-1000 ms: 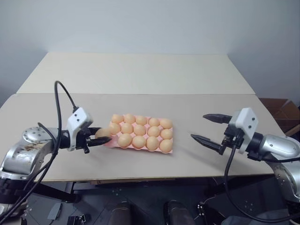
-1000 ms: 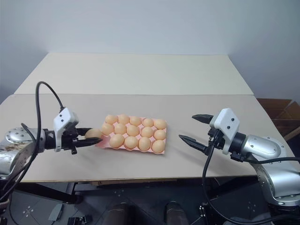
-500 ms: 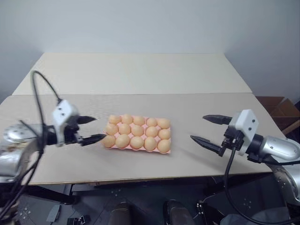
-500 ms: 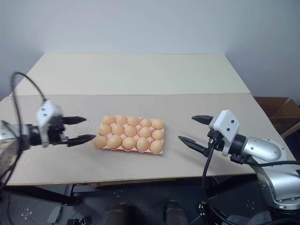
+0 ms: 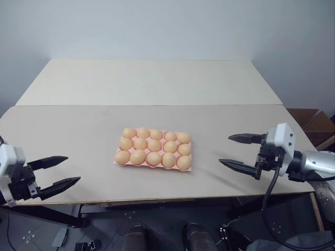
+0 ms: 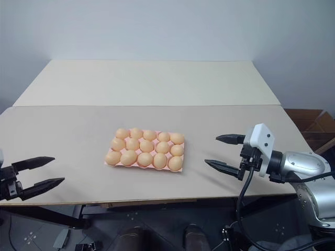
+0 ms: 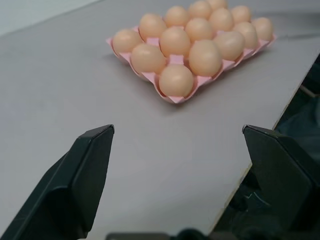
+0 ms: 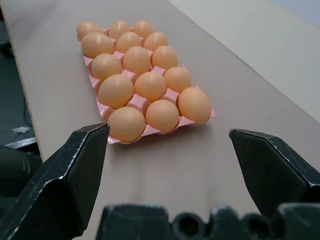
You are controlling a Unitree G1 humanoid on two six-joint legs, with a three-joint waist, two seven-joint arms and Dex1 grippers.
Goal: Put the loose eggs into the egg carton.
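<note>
left hand (image 5: 67, 170) pulled back — wide, empty, right hand (image 5: 225, 150) wide, egg carton (image 5: 153, 163) full

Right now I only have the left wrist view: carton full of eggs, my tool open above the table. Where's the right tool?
Observer: The right tool hovers to the right of the egg carton, apart from it.
Operator: Holding an egg?
Observer: No. Its jaws stand open with nothing between them.
Operator: What's beyond the carton?
Observer: A second table, paler, butts against the far edge of the carton's table.
</note>
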